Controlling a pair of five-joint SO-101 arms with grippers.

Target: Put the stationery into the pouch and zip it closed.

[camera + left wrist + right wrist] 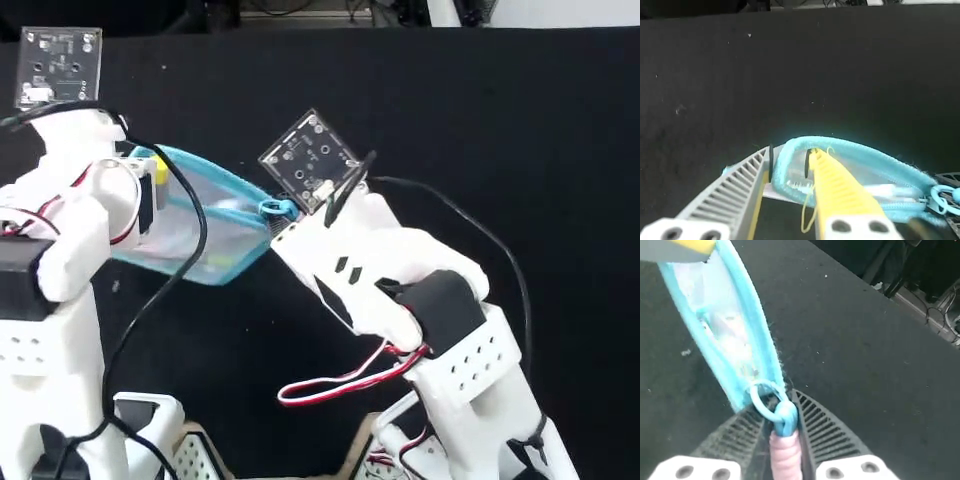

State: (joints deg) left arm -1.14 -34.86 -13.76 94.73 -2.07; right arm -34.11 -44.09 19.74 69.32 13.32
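Black cloth covers the bench (500, 150), and over it rise two white arms, the left arm (60, 240) at 9 o'clock and the right arm (400, 270) near centre. One pouch (215, 235), teal-edged with clear walls, hangs stretched between them, toward 10 o'clock. The left tool (790, 157) is part open around the teal rim at the pouch's 9 o'clock end. The right tool (781, 402) is pinched together on the single zip pull (763, 399) at the 3 o'clock end. Pale stationery (732, 342) shows inside, too blurred to count. The pouch looks light, soft and floppy, so I judge it best gripped by rim and pull, kept taut.
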